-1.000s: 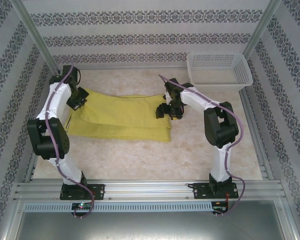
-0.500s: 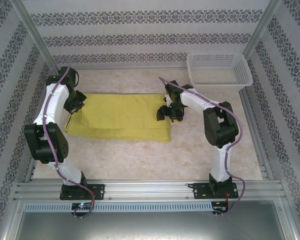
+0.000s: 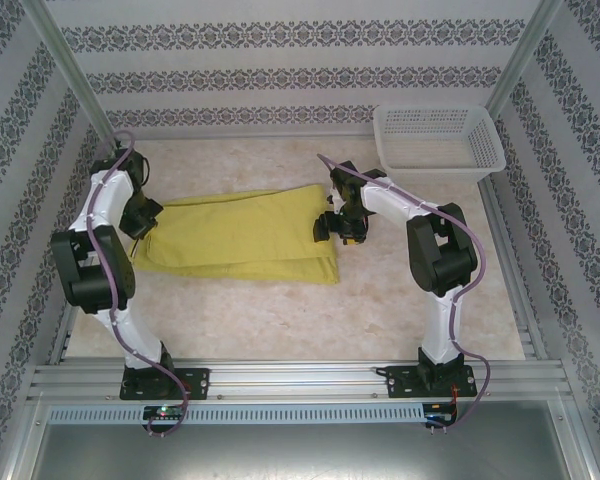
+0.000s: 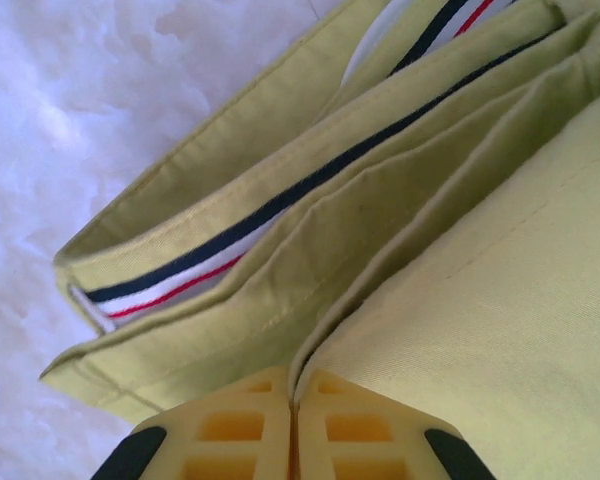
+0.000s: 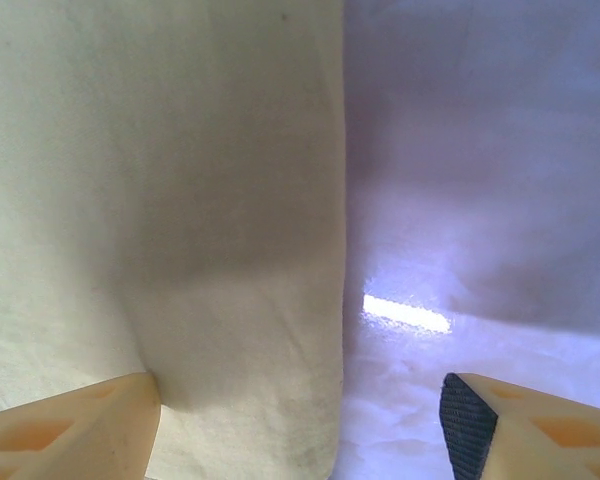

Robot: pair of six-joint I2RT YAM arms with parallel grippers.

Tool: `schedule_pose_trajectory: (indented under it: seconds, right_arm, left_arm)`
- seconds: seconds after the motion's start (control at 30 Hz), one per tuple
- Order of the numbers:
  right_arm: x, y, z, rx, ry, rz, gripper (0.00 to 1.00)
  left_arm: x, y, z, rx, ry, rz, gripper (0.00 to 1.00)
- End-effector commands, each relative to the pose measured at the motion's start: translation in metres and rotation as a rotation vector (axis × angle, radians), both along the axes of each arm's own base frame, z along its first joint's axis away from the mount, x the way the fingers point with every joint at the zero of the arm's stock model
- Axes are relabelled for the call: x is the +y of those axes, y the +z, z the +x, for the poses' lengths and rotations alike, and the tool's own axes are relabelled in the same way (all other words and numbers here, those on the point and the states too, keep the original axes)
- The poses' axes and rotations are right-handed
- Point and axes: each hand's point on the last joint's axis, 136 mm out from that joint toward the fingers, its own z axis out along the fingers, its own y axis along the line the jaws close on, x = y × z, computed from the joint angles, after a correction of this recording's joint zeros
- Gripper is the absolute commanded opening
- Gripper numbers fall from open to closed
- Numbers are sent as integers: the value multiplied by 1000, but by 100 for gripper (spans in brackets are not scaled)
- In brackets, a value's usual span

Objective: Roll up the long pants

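The long pants lie folded lengthwise across the middle of the table, yellow-green cloth. At their left end my left gripper is shut on a fold of the cloth near the waistband. In the left wrist view the pants show stacked layers and a navy, white and red striped waistband lining, with an edge pinched between my left gripper's fingers. My right gripper hovers open over the pants' right end. In the right wrist view the pants' edge lies between the spread fingers of my right gripper.
A white plastic mesh basket stands at the back right corner. Patterned walls enclose the marbled table, and aluminium rails run along the front edge and both sides.
My left gripper has moved toward the near left, dragging the pants' left end with it; the cloth now narrows there. The right gripper has stayed put.
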Motion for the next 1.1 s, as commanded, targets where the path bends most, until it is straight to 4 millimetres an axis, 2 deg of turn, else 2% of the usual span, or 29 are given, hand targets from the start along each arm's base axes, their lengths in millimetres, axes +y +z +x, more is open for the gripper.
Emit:
schedule_pose_trajectory:
  seconds: [0.0,0.03,0.07,0.1,0.13,0.17,0.27,0.33,0.4,0.43,0.47,0.5,0.53,0.57,0.63,0.7,0.83,0.97,1.07]
  right_arm:
    - [-6,7,-3,-4,-10,-2,76]
    - [-6,7,-2,-3,-11,0,76]
    - [-7,7,-2,-3,-10,-1,76]
    - [-7,7,-2,-3,-10,-2,76]
    - [-7,7,-2,-3,-9,-5,76]
    - [-7,7,-2,-3,-7,-6,76]
    - [-10,10,-1,-8,-2,-15,76]
    - [-13,16,4,-24,10,-26,76]
    - [-19,29,12,-51,21,-50,74]
    - [-19,37,17,-67,26,-47,64]
    - [-19,46,22,-83,28,-40,42]
    - [-16,56,29,-103,28,-22,11]
    - [-10,65,36,-126,31,0,0]
    - [-1,73,42,-145,38,36,0]
    - [20,82,53,-163,47,104,0]
    - [43,79,62,-168,76,123,0]
    - [80,55,81,-156,145,133,0]
    - [90,30,95,-113,158,145,0]
    - [94,16,96,-91,165,158,0]
  left_arm:
    - [18,-2,14,-8,-10,52,9]
    - [18,-5,14,0,-11,52,13]
    - [19,-9,15,7,-12,51,26]
    - [20,-13,15,13,-15,48,55]
    - [20,-17,15,16,-14,43,88]
    - [21,-21,15,24,-13,34,100]
    - [21,-26,12,60,-3,12,100]
    - [19,-19,13,39,1,8,100]
    - [17,-3,14,-16,10,8,100]
    - [15,5,13,-42,13,6,98]
    - [12,14,13,-72,16,-7,65]
    - [7,20,11,-98,25,-24,33]
    - [1,26,9,-126,28,-42,13]
    - [-9,30,7,-161,30,-66,0]
    - [-30,29,2,-203,27,-111,0]
    - [-57,24,-3,-238,20,-158,0]
    - [-104,-2,-1,-288,-8,-207,0]
    - [-131,-35,7,-246,-32,-219,0]
    - [-145,-51,20,-225,-59,-214,0]
